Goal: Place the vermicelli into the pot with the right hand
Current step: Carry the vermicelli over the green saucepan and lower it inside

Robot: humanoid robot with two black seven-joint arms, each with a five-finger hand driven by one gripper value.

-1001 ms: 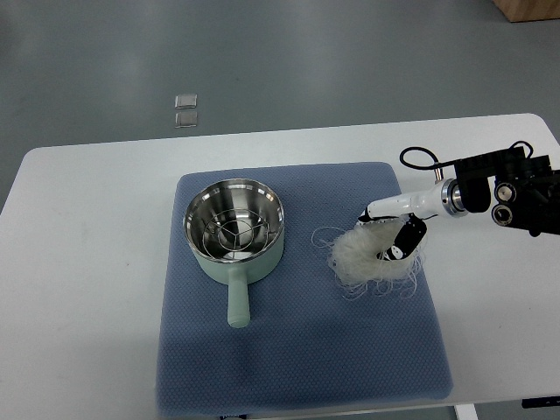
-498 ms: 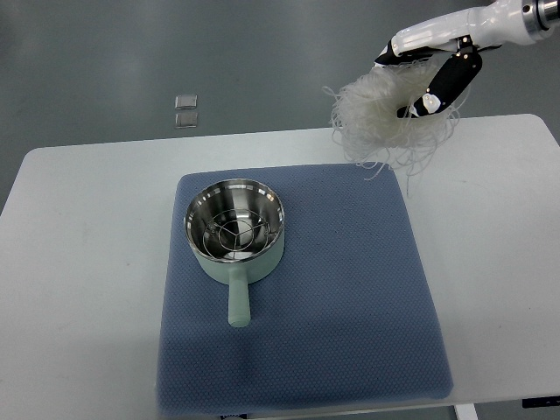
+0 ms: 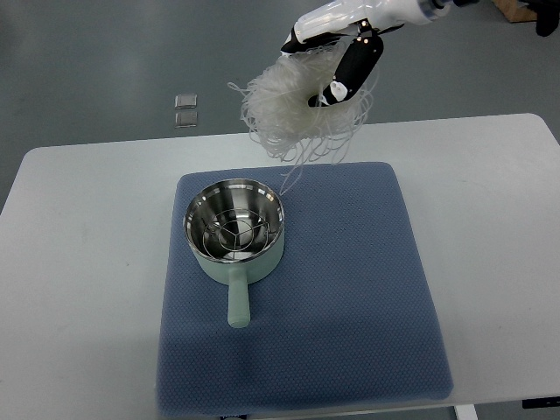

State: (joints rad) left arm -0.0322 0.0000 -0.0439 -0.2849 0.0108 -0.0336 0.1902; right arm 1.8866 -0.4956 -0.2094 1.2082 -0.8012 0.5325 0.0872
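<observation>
Fingers (image 3: 350,66) of the right hand (image 3: 337,44) are clenched around a loose white nest of vermicelli (image 3: 293,109), one white finger arching over the top of the bundle and a black-padded one pressing in from the side. Grasped at its upper right part, the bundle hangs in the air, clear of the worktop (image 3: 87,262), so that its stray strands dangle freely below. Seen from above, the lowest strands reach toward the far right rim of the pot (image 3: 234,227); whether they touch it cannot be told from this view. Most of the bundle lies up and to the right of the pot's opening, not over it.

Pot: pale green body with a steel interior and a wire rack visible at the bottom, standing upright on a blue mat (image 3: 350,306). Its handle (image 3: 236,302) points toward the bottom of the view, leaving the far and right approaches open to the arm. Judged from this arrangement, the carry is under way and the release has not begun; the bundle appears to need centring over the opening first, or trailing strands may drape outside the rim. No left hand is in view.
</observation>
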